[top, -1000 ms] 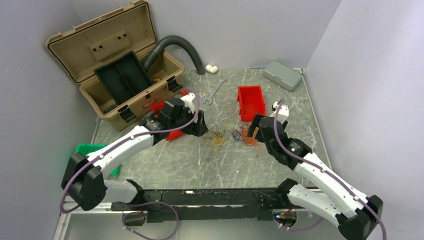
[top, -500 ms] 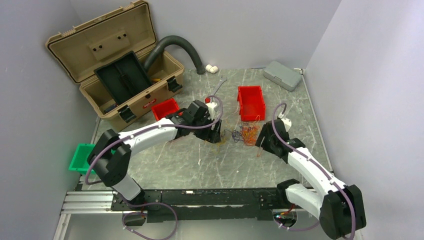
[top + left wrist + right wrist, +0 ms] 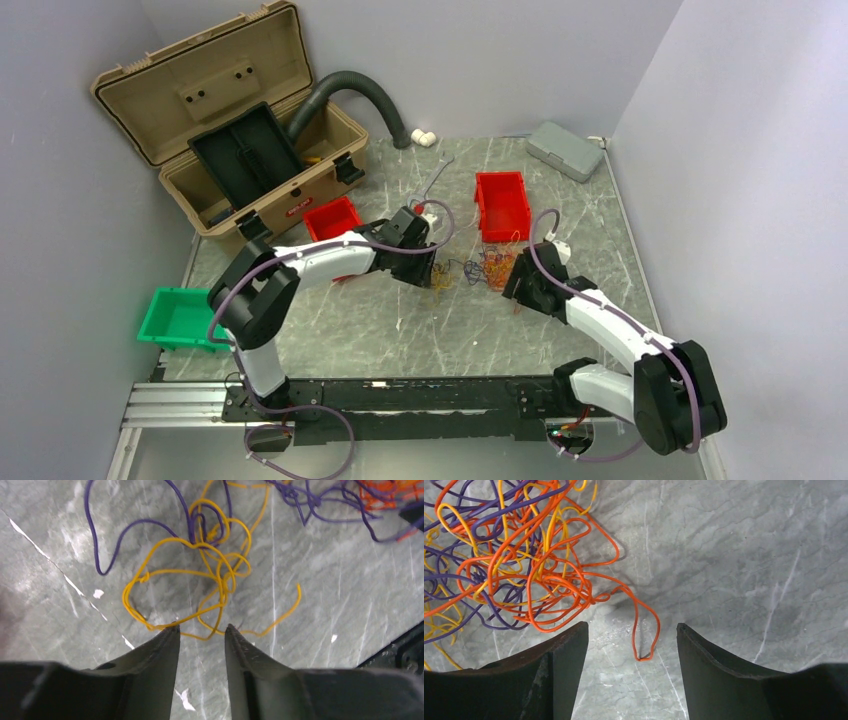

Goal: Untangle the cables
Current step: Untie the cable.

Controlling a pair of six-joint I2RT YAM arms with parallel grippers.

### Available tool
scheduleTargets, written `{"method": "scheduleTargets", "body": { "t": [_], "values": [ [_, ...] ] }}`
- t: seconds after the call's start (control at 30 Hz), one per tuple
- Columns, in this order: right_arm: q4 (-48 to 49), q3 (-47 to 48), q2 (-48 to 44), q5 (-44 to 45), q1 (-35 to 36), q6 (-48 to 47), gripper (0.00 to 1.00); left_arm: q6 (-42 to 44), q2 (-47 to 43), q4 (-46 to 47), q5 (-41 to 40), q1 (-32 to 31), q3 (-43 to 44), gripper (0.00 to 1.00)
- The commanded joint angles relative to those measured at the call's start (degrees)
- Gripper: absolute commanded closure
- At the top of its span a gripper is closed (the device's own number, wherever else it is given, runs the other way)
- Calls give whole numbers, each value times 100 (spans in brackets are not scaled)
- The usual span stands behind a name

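The cables [image 3: 470, 268] lie as a small tangle of thin wires mid-table: yellow on the left, dark purple in the middle, orange on the right. My left gripper [image 3: 432, 272] is down at the yellow side. In the left wrist view its jaws [image 3: 200, 628] stand partly open, the tips at the near edge of a yellow wire loop [image 3: 220, 580] on the table, purple wire [image 3: 100, 570] beyond. My right gripper [image 3: 515, 285] is low at the orange side. It is open [image 3: 631, 626], with a loose orange loop [image 3: 658, 630] lying between its fingers, untouched, beside the main tangle [image 3: 524, 555].
An open tan toolbox [image 3: 230, 130] and grey hose [image 3: 360, 90] stand at the back left. A red bin [image 3: 502, 203] sits just behind the tangle, a smaller red bin [image 3: 332, 217] by the left arm. There is a green bin [image 3: 180, 318] front left, a wrench [image 3: 435, 175] and a grey box [image 3: 565, 150] at the back.
Both arms have closed in on the tangle. The left gripper swung right onto the yellow wires and its jaws narrowed. The right gripper dropped to the orange side and narrowed slightly.
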Motion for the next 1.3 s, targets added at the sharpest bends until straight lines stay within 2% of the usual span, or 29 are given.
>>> {"method": "scheduleTargets", "body": {
  "t": [0.0,0.07,0.1,0.2,0.37,0.5,0.73,1.03,1.07,1.1,1.27],
  "values": [
    [254,246,-2,34,126,-33,32,87,297,-23,-353,74,384,67],
    [243,300,-77,10,142,-132,32,188,292,-54,-425,125,440,91],
    [238,325,-134,-20,146,-184,32,267,218,-102,-467,145,474,100],
    [296,405,-320,-398,149,-585,32,499,-282,-249,-574,138,396,100],
    [767,468,-765,-2119,162,-1567,32,765,-1310,-928,-728,146,299,100],
    [1101,711,-723,-2767,301,-1803,32,871,-1958,-1418,-827,153,362,100],
    [1617,1411,129,-2916,873,-2032,29,987,-2613,-1967,-810,254,1020,100],
    [2893,1727,1300,-3223,1691,-2540,21,973,-2756,-2142,-334,441,1775,100],
    [3083,1702,1405,-3263,1791,-2620,20,939,-2749,-2123,-209,466,759,100],
    [3292,1664,1509,-3227,1883,-2685,20,904,-2752,-2089,-105,475,1674,100],
    [4149,1556,2187,-2108,2114,-2457,20,679,-2874,-1917,392,583,1811,100]
  ]
}}
